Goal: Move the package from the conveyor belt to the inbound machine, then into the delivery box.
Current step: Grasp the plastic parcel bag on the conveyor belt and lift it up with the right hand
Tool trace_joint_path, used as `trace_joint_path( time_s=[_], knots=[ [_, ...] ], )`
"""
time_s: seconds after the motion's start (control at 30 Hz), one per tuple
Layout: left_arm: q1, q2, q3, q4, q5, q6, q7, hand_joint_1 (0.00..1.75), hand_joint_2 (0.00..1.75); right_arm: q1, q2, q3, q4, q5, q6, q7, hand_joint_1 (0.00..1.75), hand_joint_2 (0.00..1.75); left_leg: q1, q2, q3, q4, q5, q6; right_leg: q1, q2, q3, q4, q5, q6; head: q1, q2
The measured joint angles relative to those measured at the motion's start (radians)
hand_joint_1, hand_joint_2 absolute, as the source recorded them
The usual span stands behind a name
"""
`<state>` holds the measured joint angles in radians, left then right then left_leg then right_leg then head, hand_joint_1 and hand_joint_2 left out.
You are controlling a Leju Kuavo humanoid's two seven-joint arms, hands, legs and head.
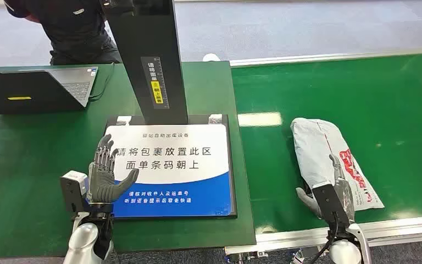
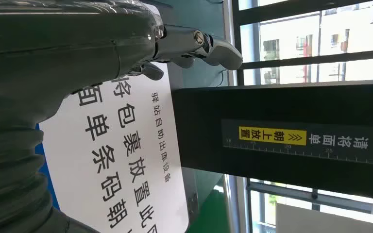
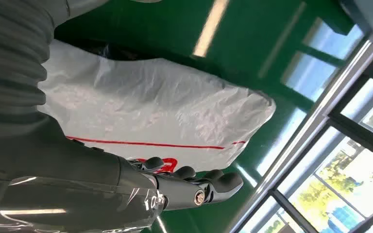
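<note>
A grey-white plastic package (image 1: 329, 146) with red print lies on the green conveyor belt (image 1: 395, 104) at the right. My right hand (image 1: 328, 191) is at its near end, fingers stretched over the bag and thumb spread to the left, not closed around it. In the right wrist view the fingers (image 3: 199, 187) are straight alongside the crinkled package (image 3: 160, 116). The inbound machine's white and blue plate (image 1: 170, 165) lies at the centre below its black column (image 1: 154, 60). My left hand (image 1: 104, 173) hovers open over the plate's left edge, holding nothing; its fingers (image 2: 199, 46) are spread above the plate (image 2: 126, 160).
An open laptop (image 1: 38, 88) stands on the green table at the back left, with a person (image 1: 71, 27) behind it. The conveyor's metal rail (image 1: 373, 228) runs along the near edge beside my right arm.
</note>
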<state>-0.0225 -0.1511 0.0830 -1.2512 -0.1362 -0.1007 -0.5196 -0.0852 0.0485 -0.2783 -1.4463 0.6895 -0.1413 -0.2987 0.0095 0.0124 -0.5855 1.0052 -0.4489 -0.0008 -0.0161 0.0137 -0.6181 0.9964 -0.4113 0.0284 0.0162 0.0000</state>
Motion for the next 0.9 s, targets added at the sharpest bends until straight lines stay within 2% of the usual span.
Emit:
trace_joint_path(
  time_s=[0.13, 0.27, 0.4, 0.53, 0.63, 0.87, 0.9],
  knots=[
    [-0.003, 0.000, 0.000, 0.000, 0.000, 0.000, 0.001, 0.00, 1.75, -0.049, -0.030, -0.017, 0.081, 0.002, 0.001, 0.016, 0.00, 1.75, 0.000, 0.000, 0.000, 0.000, 0.000, 0.000, 0.000, 0.000, 0.000, 0.000, 0.000, 0.000, 0.000, 0.000],
    [-0.003, 0.000, 0.000, 0.000, 0.002, 0.002, 0.002, 0.00, 1.75, -0.112, -0.069, -0.029, 0.204, 0.064, -0.054, 0.050, 0.00, 1.75, 0.000, 0.000, 0.000, 0.000, 0.000, 0.000, 0.000, 0.000, 0.000, 0.000, 0.000, 0.000, 0.000, 0.000],
    [-0.002, 0.000, 0.000, 0.000, 0.006, 0.002, 0.010, 0.00, 1.75, -0.175, -0.104, -0.043, 0.344, 0.168, -0.107, 0.159, 0.00, 1.75, 0.000, 0.000, 0.000, 0.000, 0.000, 0.000, 0.000, 0.000, 0.000, 0.000, 0.000, 0.000, 0.000, 0.000],
    [-0.004, 0.000, 0.000, 0.001, 0.012, -0.001, 0.014, 0.00, 1.75, -0.237, -0.143, -0.069, 0.512, 0.204, -0.037, 0.247, 0.00, 1.75, 0.000, 0.000, 0.000, 0.000, 0.000, 0.000, 0.000, 0.000, 0.000, 0.000, 0.000, 0.000, 0.000, 0.000],
    [-0.013, 0.000, -0.001, 0.006, 0.017, -0.001, 0.014, 0.00, 1.75, -0.281, -0.166, -0.089, 0.630, 0.204, 0.023, 0.259, 0.00, 1.75, 0.000, 0.000, 0.002, 0.000, 0.000, 0.000, 0.000, 0.000, 0.002, -0.001, 0.000, 0.000, 0.000, 0.000],
    [-0.021, 0.000, -0.001, 0.021, 0.020, 0.003, 0.014, 0.00, 1.75, -0.361, -0.192, -0.096, 0.797, 0.241, 0.046, 0.301, 0.00, 1.75, 0.002, 0.001, 0.017, 0.000, -0.003, 0.004, 0.003, 0.001, 0.018, -0.007, -0.005, 0.001, 0.000, 0.000],
    [-0.022, 0.000, -0.002, 0.024, 0.020, 0.004, 0.014, 0.00, 1.75, -0.366, -0.194, -0.096, 0.810, 0.241, 0.048, 0.299, 0.26, 1.75, 0.003, 0.001, 0.019, 0.000, -0.004, 0.005, 0.003, 0.000, 0.021, -0.008, -0.006, 0.000, 0.000, 0.000]
  ],
)
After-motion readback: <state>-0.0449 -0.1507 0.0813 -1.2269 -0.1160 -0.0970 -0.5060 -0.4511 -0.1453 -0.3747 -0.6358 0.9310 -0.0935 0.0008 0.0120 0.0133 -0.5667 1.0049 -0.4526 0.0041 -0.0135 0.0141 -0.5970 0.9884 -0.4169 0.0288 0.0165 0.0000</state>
